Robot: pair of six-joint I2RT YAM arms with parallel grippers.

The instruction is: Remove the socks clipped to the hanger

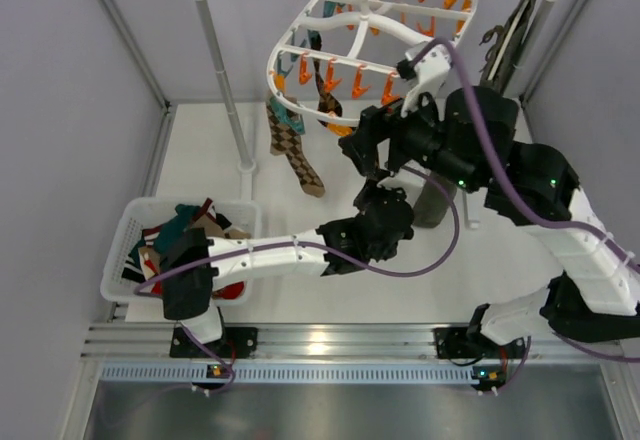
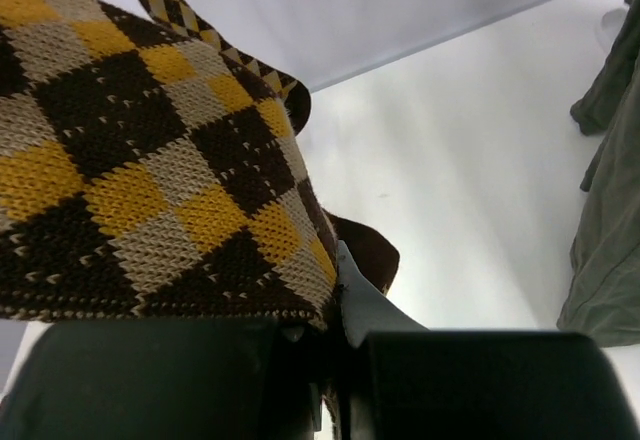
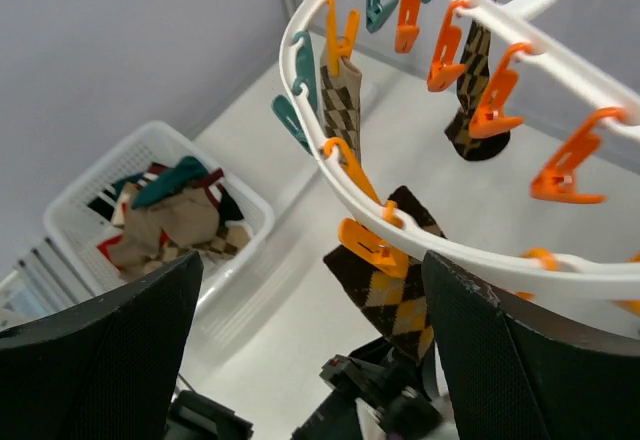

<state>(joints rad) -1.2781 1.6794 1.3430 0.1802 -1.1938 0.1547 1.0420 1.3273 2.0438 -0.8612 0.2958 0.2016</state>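
Brown-and-yellow argyle knit sock (image 2: 150, 160) pinched in my left gripper (image 2: 338, 350)
It hangs from an orange plastic clip (image 3: 372, 245) on the white oval plastic hanger (image 3: 470, 255); my right gripper (image 3: 310, 290) gapes by its rim. I'd pull straight down, slowly.

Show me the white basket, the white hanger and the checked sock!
white plastic basket (image 1: 122, 250): top view, left wall.
white oval plastic hanger (image 3: 470, 253): right wrist view, near rim.
brown-and-yellow checked sock (image 2: 150, 160): left wrist view, knit middle.
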